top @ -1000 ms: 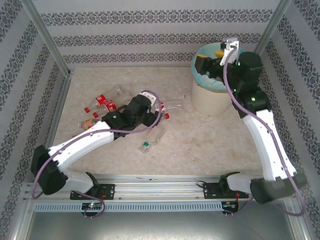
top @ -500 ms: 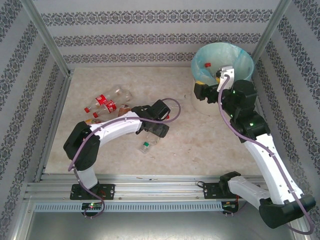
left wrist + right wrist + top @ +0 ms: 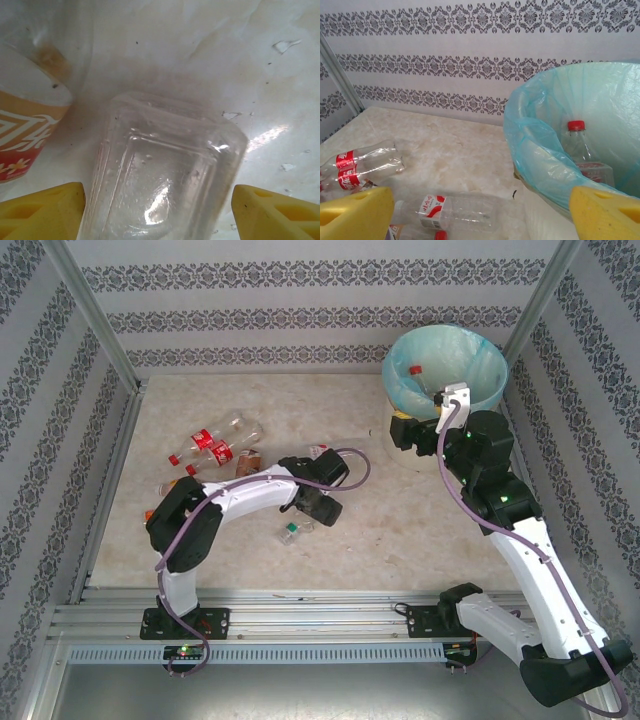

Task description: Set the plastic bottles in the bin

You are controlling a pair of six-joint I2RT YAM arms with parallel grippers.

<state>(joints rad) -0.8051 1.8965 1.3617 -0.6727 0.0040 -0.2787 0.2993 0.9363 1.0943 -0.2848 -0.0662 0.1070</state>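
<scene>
1. Where the table (image 3: 400,530) is seen from above, the left gripper (image 3: 322,506) is found low over its middle.
2. A green-capped bottle (image 3: 290,532) is seen lying just near and left of that gripper.
3. In the left wrist view, the two yellow fingers are held wide apart, and a clear bottle (image 3: 165,170) is seen between them.
4. It cannot be told if the clear bottle is touched by the fingers.
5. An orange-labelled bottle (image 3: 25,132) is seen close on the left of the clear bottle.
6. Two red-labelled bottles (image 3: 212,443) are seen side by side on the far left part of the table.
7. The bin (image 3: 495,380) is placed at the far right corner, and its rim is covered by a light blue-green bag.
8. A red-capped bottle (image 3: 413,368) is seen inside the bin.
9. The right gripper (image 3: 402,430) is held up just beside the near left side of the bin.
10. Its yellow fingers are spread wide, and nothing is held between them.
11. In the right wrist view, a white-labelled bottle (image 3: 455,210) is seen lying on the table below the gripper.
</scene>
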